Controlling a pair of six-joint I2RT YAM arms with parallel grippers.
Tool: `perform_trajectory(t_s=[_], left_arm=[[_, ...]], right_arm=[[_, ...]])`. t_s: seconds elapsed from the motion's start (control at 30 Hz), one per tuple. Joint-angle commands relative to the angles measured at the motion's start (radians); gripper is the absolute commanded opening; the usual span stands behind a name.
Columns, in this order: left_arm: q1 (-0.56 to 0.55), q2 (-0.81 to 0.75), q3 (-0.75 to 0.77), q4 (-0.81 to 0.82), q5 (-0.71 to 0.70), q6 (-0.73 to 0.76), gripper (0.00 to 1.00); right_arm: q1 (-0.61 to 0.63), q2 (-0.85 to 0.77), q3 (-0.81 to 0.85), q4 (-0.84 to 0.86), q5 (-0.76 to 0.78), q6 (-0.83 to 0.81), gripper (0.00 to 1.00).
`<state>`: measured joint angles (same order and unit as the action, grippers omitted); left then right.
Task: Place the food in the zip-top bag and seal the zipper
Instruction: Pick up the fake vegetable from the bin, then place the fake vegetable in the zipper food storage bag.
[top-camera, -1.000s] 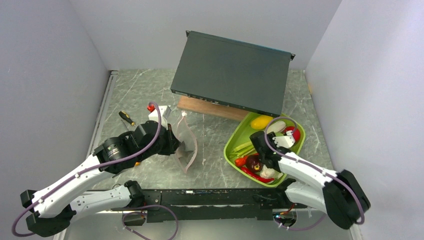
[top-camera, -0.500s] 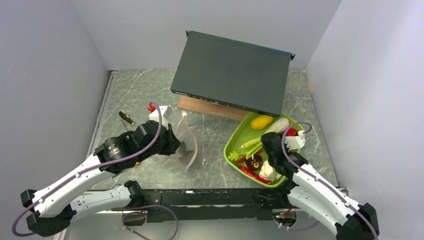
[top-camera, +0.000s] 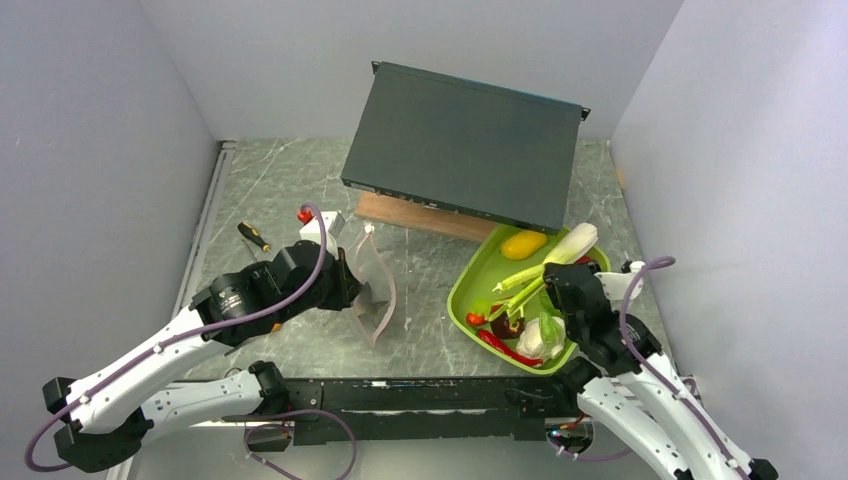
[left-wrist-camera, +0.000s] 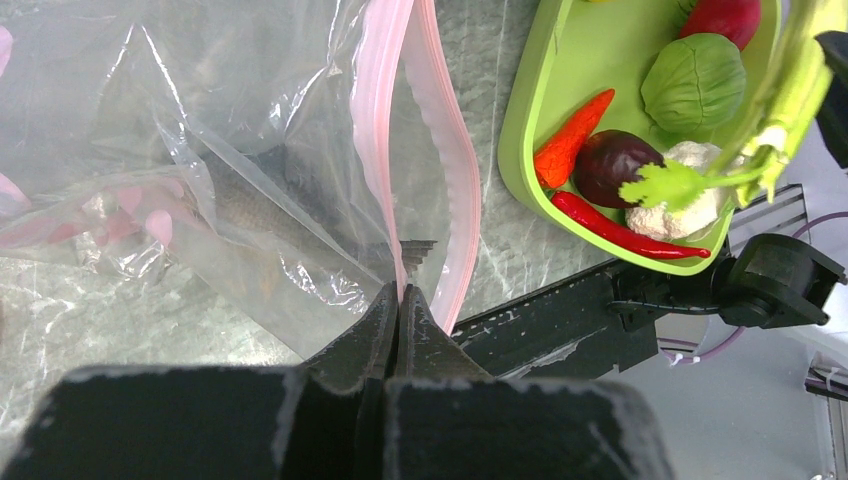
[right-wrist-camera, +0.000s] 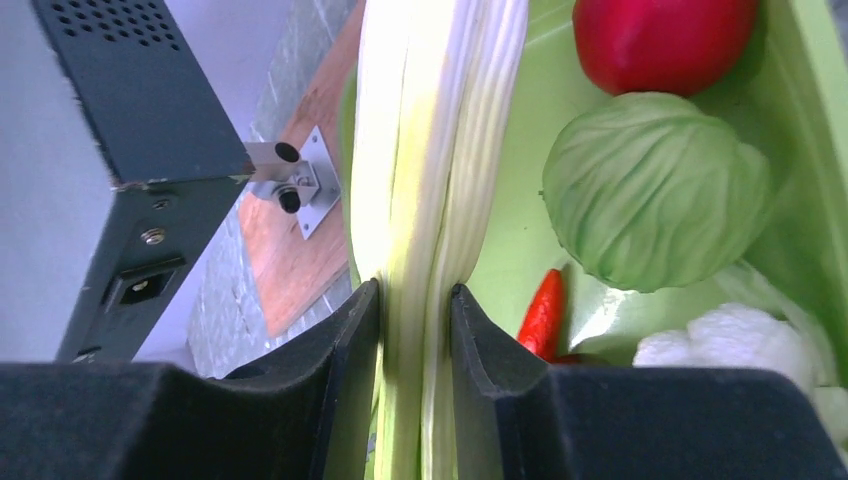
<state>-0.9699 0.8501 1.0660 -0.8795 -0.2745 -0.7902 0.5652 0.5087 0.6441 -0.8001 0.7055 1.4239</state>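
My left gripper (left-wrist-camera: 400, 292) is shut on the pink zipper (left-wrist-camera: 385, 120) at the mouth of the clear zip-top bag (left-wrist-camera: 180, 120) and holds it upright on the table; in the top view the gripper (top-camera: 352, 290) is left of the bag (top-camera: 376, 290). A grey fish (left-wrist-camera: 250, 205) lies inside the bag. My right gripper (right-wrist-camera: 415, 300) is shut on the green stalks (right-wrist-camera: 440, 150) and holds them above the tray (top-camera: 461, 292); the stalks (top-camera: 540, 268) point to the back right. Cabbage (right-wrist-camera: 655, 190), tomato (right-wrist-camera: 660, 40), cauliflower (right-wrist-camera: 730, 340), chili (left-wrist-camera: 630, 228), purple ball (left-wrist-camera: 612, 165) and yellow fruit (top-camera: 523, 244) lie in the tray.
A tilted black box (top-camera: 465, 145) rests on a wooden board (top-camera: 400, 215) behind the bag and tray. A yellow-handled screwdriver (top-camera: 254, 236) lies at the left. The enclosure wall stands close to my right arm.
My right arm has drawn back to the right and lifted the green stalks up out of the tray. My left gripper and the bag have not moved.
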Motion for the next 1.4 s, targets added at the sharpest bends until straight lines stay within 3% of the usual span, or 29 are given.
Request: perform_trajectory(t_s=[0.0, 0.17, 0.27, 0.43, 0.57, 0.77, 0.9, 1.03, 1.2, 1.37], left_arm=[[0.000, -0.002, 0.009, 0.034, -0.013, -0.011, 0.00], [0.001, -0.030, 0.000, 0.017, -0.057, -0.048, 0.00], [0.000, -0.047, 0.004, -0.003, -0.090, -0.072, 0.00], [0.000, -0.080, -0.001, -0.019, -0.125, -0.113, 0.00], [0.000, -0.086, 0.000, -0.027, -0.128, -0.120, 0.00], [0.001, -0.076, 0.008, -0.042, -0.133, -0.122, 0.00], [0.000, -0.079, 0.008, -0.043, -0.138, -0.121, 0.00], [0.000, -0.074, 0.012, -0.039, -0.148, -0.114, 0.00], [0.001, -0.043, 0.040, -0.042, -0.176, -0.098, 0.00], [0.002, -0.029, 0.050, -0.044, -0.185, -0.095, 0.00]], right_arm=[[-0.003, -0.065, 0.093, -0.117, 0.056, -0.152, 0.00], [-0.002, -0.145, 0.156, 0.029, 0.062, -0.578, 0.00], [-0.002, -0.192, 0.158, 0.223, -0.022, -0.874, 0.00], [-0.003, -0.212, 0.187, 0.445, -0.280, -1.199, 0.00], [-0.004, -0.109, 0.256, 0.484, -0.647, -1.374, 0.00], [-0.001, 0.197, 0.468, 0.350, -1.126, -1.465, 0.00], [0.030, 0.347, 0.595, 0.223, -1.291, -1.471, 0.00], [0.130, 0.399, 0.636, 0.143, -1.303, -1.464, 0.00], [0.300, 0.500, 0.701, -0.007, -1.184, -1.427, 0.00], [0.362, 0.556, 0.705, -0.064, -1.086, -1.361, 0.00]])
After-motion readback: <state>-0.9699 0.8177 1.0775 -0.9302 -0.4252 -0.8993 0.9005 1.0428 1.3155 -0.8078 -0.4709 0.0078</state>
